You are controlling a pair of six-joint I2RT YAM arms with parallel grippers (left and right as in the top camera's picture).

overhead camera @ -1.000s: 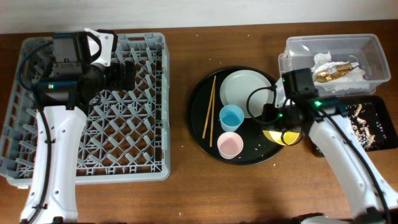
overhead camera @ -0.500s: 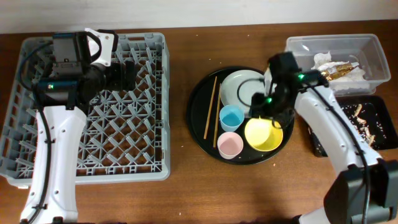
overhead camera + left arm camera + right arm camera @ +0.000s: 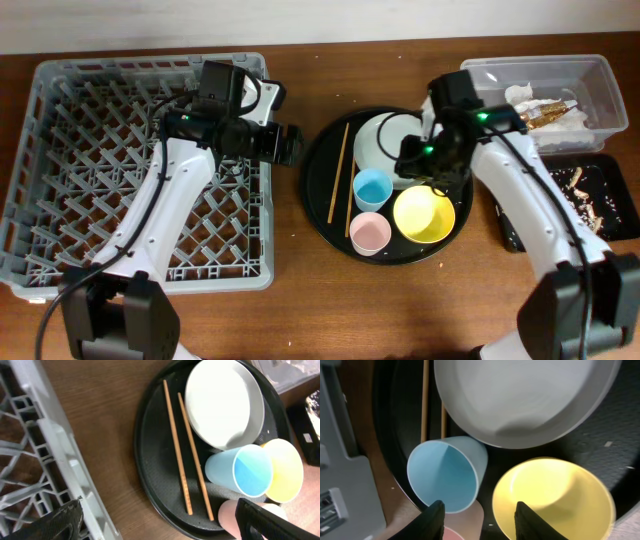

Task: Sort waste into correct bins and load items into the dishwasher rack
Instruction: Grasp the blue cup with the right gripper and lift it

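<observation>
The grey dishwasher rack [image 3: 100,200] fills the left of the table. The round black tray [image 3: 320,205] holds the grey-green plate [image 3: 375,140], blue cup [image 3: 372,188], pink cup [image 3: 370,233], yellow bowl [image 3: 424,215] and two chopsticks [image 3: 338,170]. My left gripper [image 3: 287,145] is open and empty at the rack's right edge; its view [image 3: 160,527] shows the chopsticks [image 3: 182,455] and blue cup [image 3: 240,467]. My right gripper [image 3: 420,165] is open and empty, with its jaws [image 3: 482,522] above the gap between blue cup [image 3: 447,472] and yellow bowl [image 3: 552,497].
The clear tub [image 3: 590,75] at the far right holds white napkins [image 3: 520,97] and the gold wrapper [image 3: 540,112]. The flat black tray [image 3: 612,235] in front of it holds food scraps [image 3: 585,195]. The rack's wall [image 3: 45,460] is beside my left gripper.
My left arm swung from over the rack to its right edge. My right gripper set the yellow bowl down on the round tray, let go and moved over the plate's near edge.
</observation>
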